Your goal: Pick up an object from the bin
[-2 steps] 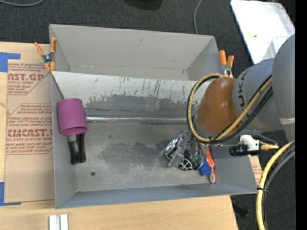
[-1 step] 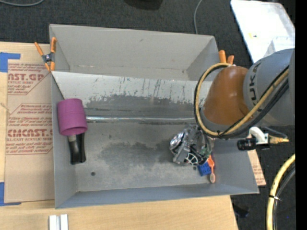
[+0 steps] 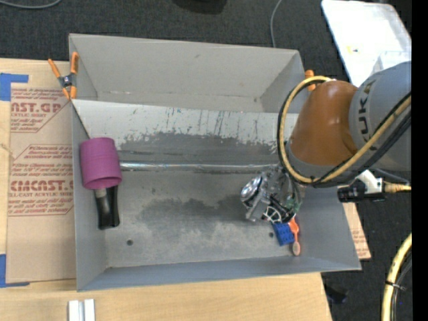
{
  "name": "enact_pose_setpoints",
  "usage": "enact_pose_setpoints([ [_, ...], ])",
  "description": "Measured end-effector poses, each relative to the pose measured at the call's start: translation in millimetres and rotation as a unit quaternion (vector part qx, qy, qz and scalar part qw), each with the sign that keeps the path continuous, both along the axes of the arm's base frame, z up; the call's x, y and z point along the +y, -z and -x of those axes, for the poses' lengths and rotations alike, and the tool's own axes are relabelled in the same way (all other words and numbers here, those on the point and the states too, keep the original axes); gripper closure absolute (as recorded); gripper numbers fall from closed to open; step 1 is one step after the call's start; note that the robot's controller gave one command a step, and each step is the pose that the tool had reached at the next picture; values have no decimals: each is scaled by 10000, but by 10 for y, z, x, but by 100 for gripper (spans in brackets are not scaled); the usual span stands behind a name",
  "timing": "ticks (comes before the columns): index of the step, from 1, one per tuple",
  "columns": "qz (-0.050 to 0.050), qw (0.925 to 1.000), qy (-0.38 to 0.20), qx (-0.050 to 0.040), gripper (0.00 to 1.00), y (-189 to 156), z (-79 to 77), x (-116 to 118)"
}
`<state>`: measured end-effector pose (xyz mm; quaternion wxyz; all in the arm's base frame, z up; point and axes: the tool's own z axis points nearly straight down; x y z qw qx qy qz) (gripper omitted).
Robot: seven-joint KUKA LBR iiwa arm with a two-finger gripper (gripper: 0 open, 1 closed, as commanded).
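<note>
**Hand low at the arm's side of the bin, small blue-and-orange piece just beside it**

The grey bin [image 3: 200, 65] takes the arm [image 3: 324, 129], which carries an orange cover and looped cables and ends in the hand [image 3: 262, 198], set low over the bin floor. Well apart from the hand, across the floor on the side away from the arm, lies a magenta cylinder [image 3: 100, 162] on a black handle [image 3: 107, 209]; the handle points toward the near wall. Just beside the hand, on its near-wall side, lies a small blue-and-orange piece [image 3: 287, 236]. Its long axis slants away from the hand, with the blue end nearest the hand and the orange tip toward the near wall. Whether the hand is released or clenched cannot be told.
</note>
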<state>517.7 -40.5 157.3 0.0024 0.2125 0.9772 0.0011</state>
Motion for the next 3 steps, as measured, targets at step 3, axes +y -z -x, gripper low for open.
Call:
enact_pose_setpoints([
  [3,-4,10000,-13,-11,100,-825,-6,9],
])
